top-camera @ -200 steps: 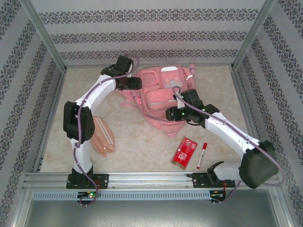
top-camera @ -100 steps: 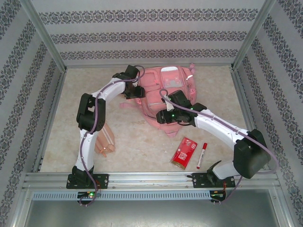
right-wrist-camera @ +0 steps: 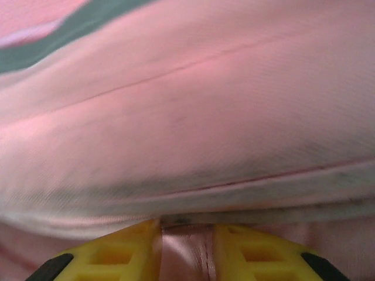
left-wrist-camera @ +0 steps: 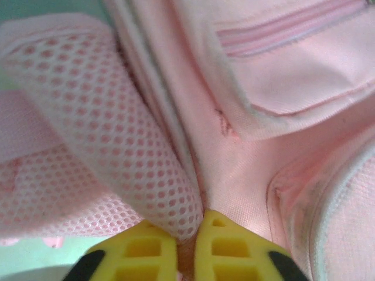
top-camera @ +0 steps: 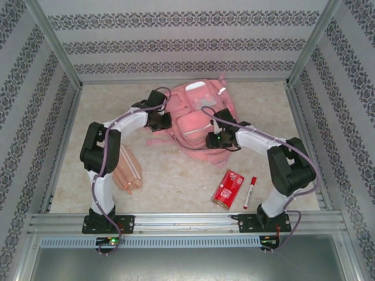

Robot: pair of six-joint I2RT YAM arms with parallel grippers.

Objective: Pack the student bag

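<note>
Beige table bears student bag; peach pouch; red packet; marker.

Tabletop: pale, marbled surface; 3 loose items lie on it. Item 1: red rectangular packet with white print, flat, near the front right, set at a slant. Item 2: red-and-white marker, just beside the packet on its right, not touching. Item 3: peach ribbed pouch, front left, partly hidden. Enclosure walls show banded floral pattern; metal rail runs along the near edge.
</note>
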